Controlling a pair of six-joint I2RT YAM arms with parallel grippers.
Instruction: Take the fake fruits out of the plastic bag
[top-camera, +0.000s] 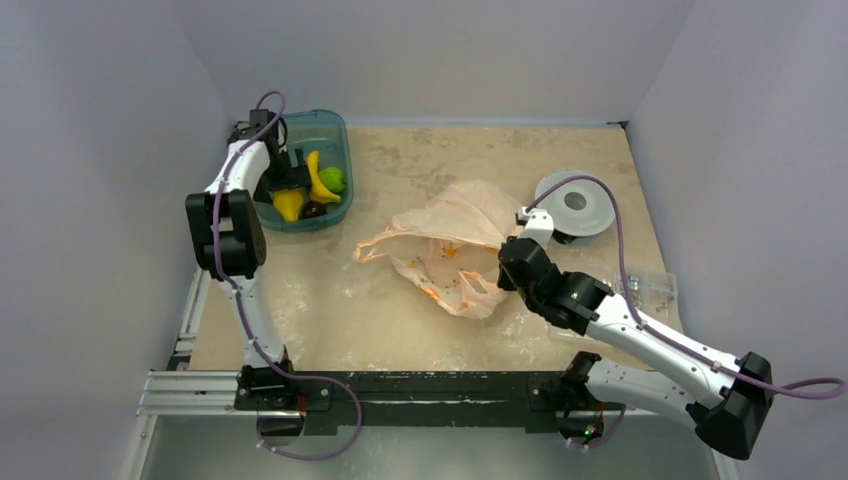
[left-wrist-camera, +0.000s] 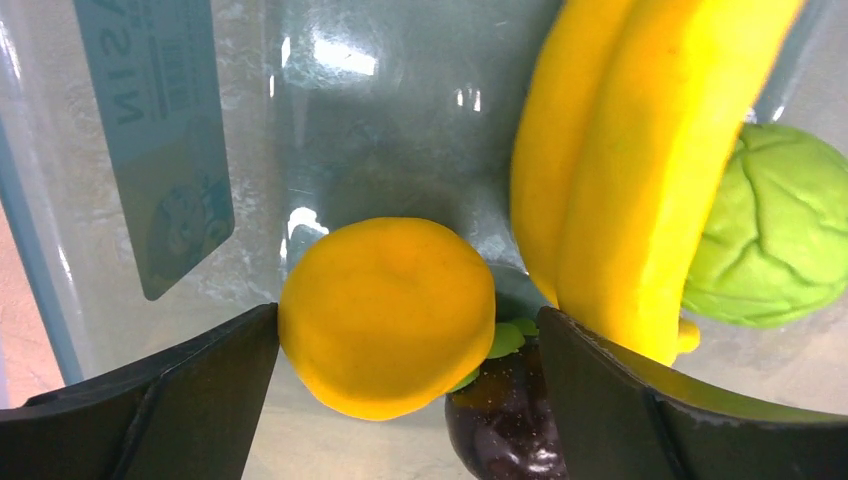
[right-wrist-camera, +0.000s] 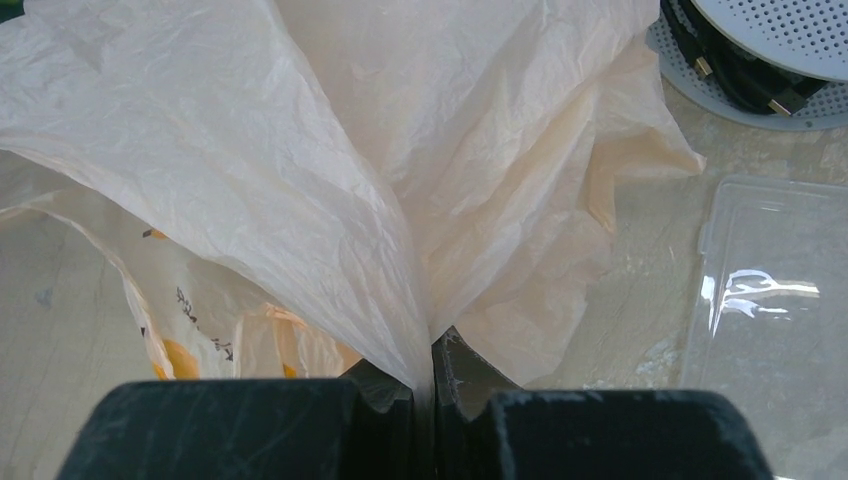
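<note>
Since the plastic bag (top-camera: 450, 250) is thin crinkly film, expect it to be light, limp and slippery, so hold it by a bunched fold. The right gripper (right-wrist-camera: 432, 372) has exactly that: fingers fully closed on a pleat at the bag's edge nearest that arm.

The bag lies slack mid-surface (top-camera: 330, 320), long axis across it. Its loop handles look to point away from the pinch. Can't tell whether any fruit is inside.

Teal tub (top-camera: 338, 128) sits well apart from the bag, left-arm side, and holds four fake fruits (top-camera: 322, 182):
- banana (left-wrist-camera: 620, 150), long axis along the tub's length
- green one (left-wrist-camera: 780, 230), just beside it
- orange-yellow one (left-wrist-camera: 390, 315)
- dark one (left-wrist-camera: 500, 420), tucked against that

They're mostly matte and foam-like, so likely soft, light and grippy. Grip across the middle.

Left gripper (left-wrist-camera: 405, 345): fingers wide, straddling the orange-yellow one, not clamped.
</note>
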